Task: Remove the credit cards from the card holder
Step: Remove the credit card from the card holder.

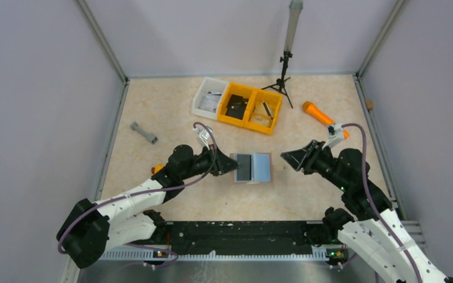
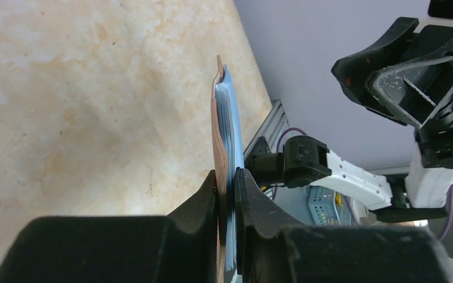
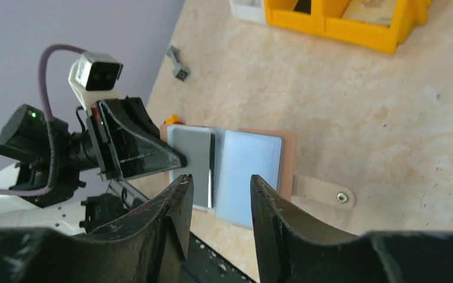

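The card holder (image 1: 262, 168) is held open above the table, pale blue-grey inside with a reddish-brown rim and a tab (image 3: 321, 191) at its right. A greyish credit card (image 3: 191, 154) lies on its left half and looks dark from above (image 1: 243, 167). My left gripper (image 1: 233, 165) is shut on the holder's left edge. In the left wrist view the holder (image 2: 219, 118) runs edge-on between the fingers of this gripper (image 2: 226, 194). My right gripper (image 1: 289, 158) is open, hanging just right of the holder. Its fingers (image 3: 221, 178) frame the holder's middle without touching it.
Two yellow bins (image 1: 250, 107) and a white bin (image 1: 208, 97) stand behind the holder. An orange cylinder (image 1: 323, 115) lies at the back right and a grey dumbbell-shaped part (image 1: 144, 132) at the left. A tripod (image 1: 283, 76) stands at the back wall.
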Robot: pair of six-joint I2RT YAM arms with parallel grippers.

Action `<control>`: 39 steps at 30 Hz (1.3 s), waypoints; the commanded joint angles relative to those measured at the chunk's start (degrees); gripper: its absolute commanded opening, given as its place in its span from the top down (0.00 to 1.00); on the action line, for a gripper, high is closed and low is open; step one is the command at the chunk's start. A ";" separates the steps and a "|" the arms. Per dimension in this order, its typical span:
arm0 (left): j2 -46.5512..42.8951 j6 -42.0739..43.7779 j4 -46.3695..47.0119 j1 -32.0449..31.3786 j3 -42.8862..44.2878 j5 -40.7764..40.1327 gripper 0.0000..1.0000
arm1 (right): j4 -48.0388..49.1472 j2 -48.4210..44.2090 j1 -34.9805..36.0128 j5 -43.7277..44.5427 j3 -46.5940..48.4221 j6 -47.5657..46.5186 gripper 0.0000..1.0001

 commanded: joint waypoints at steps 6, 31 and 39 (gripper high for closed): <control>2.35 0.07 6.64 0.06 0.44 1.15 0.91 | 14.39 9.29 1.71 -17.08 -5.29 2.43 0.61; 5.65 -8.95 24.04 0.05 -1.43 10.57 0.93 | 21.98 19.32 13.54 -6.83 -8.26 3.08 0.57; 8.60 -14.28 32.80 0.05 -1.53 13.89 0.97 | 31.90 17.64 13.45 -13.19 -10.88 6.85 0.59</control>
